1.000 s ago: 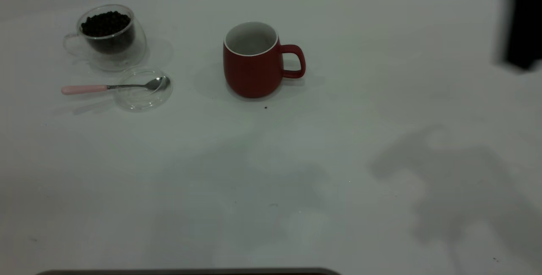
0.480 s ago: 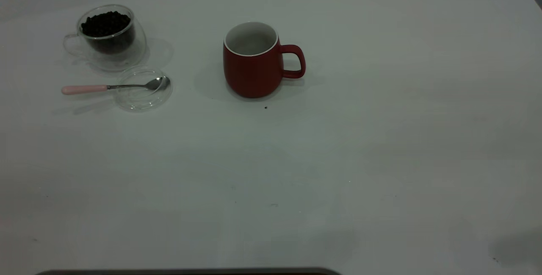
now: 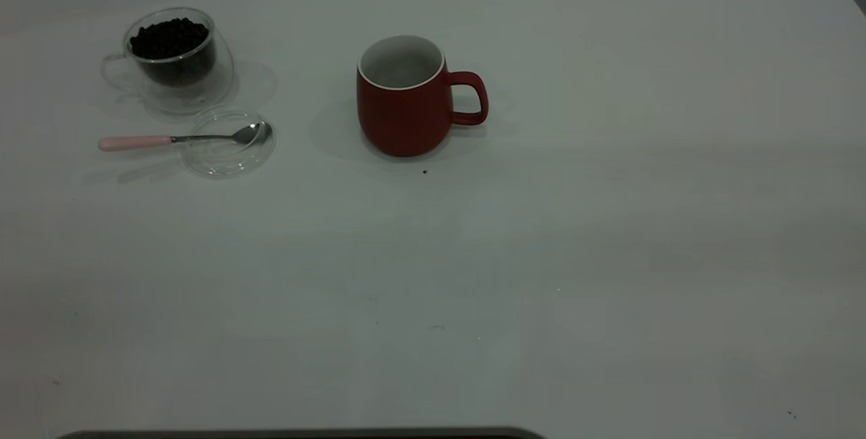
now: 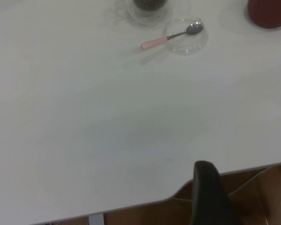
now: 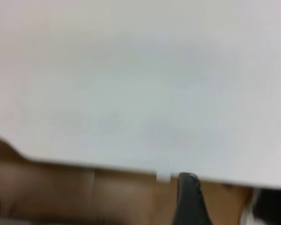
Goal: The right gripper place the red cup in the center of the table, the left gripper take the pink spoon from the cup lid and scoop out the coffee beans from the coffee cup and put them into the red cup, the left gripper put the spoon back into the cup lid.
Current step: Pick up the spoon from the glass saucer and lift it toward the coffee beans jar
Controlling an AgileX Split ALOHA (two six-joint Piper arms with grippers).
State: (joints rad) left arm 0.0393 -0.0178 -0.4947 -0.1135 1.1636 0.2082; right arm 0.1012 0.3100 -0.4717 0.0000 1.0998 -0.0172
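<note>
The red cup [image 3: 406, 111] stands upright near the middle of the table [image 3: 541, 256], handle to the right, its white inside bare. At the far left the coffee cup [image 3: 177, 60] holds coffee beans [image 3: 168, 36]. In front of it lies the cup lid [image 3: 229, 141], with the pink spoon [image 3: 183, 138] resting its bowl in the lid and its handle pointing left. Neither gripper appears in the exterior view. In its wrist view the left gripper [image 4: 208, 197] is a dark shape beyond the table's edge, far from the spoon [image 4: 171, 36]. The right gripper [image 5: 189, 201] likewise hangs off the table edge.
A tiny dark speck [image 3: 425, 171] lies just in front of the red cup. Brown floor [image 4: 262, 197] shows past the table's rounded edge in both wrist views. A dark strip [image 3: 304, 433] runs along the near edge of the exterior view.
The dark right arm at the exterior view's right edge has withdrawn out of frame, and its shadows on the table have gone. Cups, lid and spoon have not moved.
</note>
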